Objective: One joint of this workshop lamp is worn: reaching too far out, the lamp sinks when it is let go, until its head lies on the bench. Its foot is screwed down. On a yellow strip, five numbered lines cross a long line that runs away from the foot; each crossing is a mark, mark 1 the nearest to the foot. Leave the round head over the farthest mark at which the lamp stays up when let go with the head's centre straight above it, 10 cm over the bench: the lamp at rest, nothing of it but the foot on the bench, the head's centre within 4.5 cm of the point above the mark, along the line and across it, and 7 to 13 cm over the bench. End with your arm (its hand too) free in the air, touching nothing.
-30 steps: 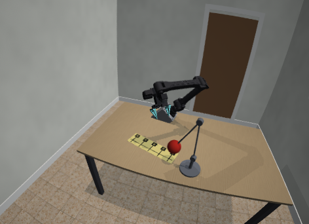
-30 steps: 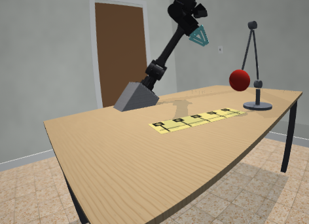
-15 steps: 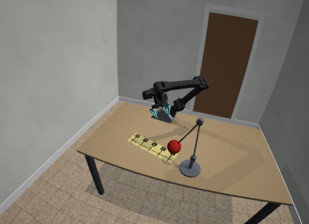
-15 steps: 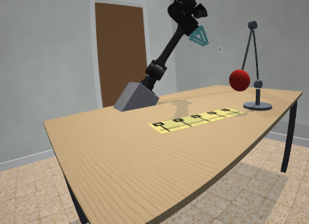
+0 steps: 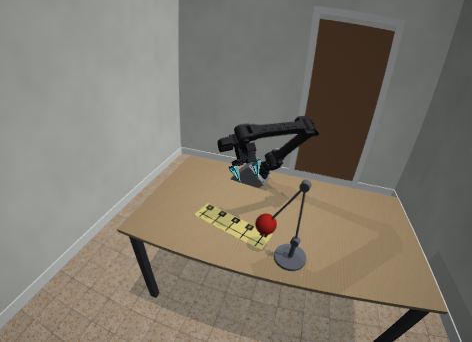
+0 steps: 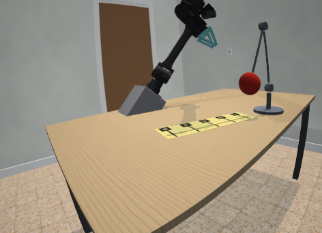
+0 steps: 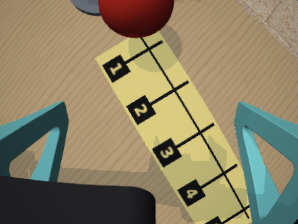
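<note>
Your fingers [image 5: 246, 171] [image 6: 208, 38] are spread wide, holding nothing. The head [image 5: 266, 224] [image 6: 250, 83] [image 7: 136, 12] hangs above the table [image 5: 165, 208] [image 6: 112, 155] [image 7: 55, 85], near the foot [image 5: 290, 258] [image 6: 268, 110] [image 7: 89, 6].

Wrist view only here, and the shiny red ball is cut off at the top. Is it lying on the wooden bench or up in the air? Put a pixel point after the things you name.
Observer: Up in the air; the red ball [image 5: 266, 224] [image 6: 249, 83] [image 7: 136, 15] hangs clear of the wooden bench [image 5: 170, 203] [image 6: 119, 155] [image 7: 60, 60].
Operator: What's above it?
Observer: A grey cylindrical joint [image 5: 305, 186] [image 6: 262, 26], where two thin dark rods [image 5: 301, 213] [image 6: 266, 56] meet.
Operator: And what does my arm stand on?
Observer: A grey wedge-shaped block [image 5: 250, 178] [image 6: 140, 101], on the bench's side nearer the brown door [image 5: 350, 98] [image 6: 126, 60].
</note>
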Controlling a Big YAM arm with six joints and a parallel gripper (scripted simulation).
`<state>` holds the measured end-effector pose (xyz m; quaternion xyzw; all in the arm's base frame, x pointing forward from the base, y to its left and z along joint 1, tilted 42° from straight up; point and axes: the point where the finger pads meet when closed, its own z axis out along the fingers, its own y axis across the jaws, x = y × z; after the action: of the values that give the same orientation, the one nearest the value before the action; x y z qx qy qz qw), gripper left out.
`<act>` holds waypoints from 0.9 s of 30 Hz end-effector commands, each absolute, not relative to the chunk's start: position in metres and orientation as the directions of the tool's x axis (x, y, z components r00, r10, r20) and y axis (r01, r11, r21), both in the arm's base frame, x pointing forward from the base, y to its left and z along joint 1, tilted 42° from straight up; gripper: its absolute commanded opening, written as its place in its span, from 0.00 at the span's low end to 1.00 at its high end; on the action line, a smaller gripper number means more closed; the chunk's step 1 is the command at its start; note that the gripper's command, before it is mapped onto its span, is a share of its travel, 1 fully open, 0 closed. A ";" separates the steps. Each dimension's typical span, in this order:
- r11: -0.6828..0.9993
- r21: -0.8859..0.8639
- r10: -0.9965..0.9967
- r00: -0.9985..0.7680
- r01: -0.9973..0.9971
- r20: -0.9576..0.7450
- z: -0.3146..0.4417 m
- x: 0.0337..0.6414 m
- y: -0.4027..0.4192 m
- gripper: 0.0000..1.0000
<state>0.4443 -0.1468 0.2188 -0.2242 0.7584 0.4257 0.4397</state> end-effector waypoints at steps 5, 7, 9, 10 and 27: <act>0.509 0.410 0.023 -0.464 -0.757 -0.886 0.232 0.456 -0.144 1.00; 0.514 0.415 0.025 -0.471 -0.751 -0.882 0.233 0.457 -0.143 1.00; 0.519 0.420 0.026 -0.477 -0.745 -0.878 0.234 0.459 -0.142 1.00; 0.522 0.422 0.027 -0.481 -0.741 -0.877 0.235 0.459 -0.142 1.00; 0.524 0.425 0.027 -0.484 -0.738 -0.875 0.232 0.456 -0.144 1.00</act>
<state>0.4443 -0.1468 0.2188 -0.2242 0.7584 0.4257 0.4397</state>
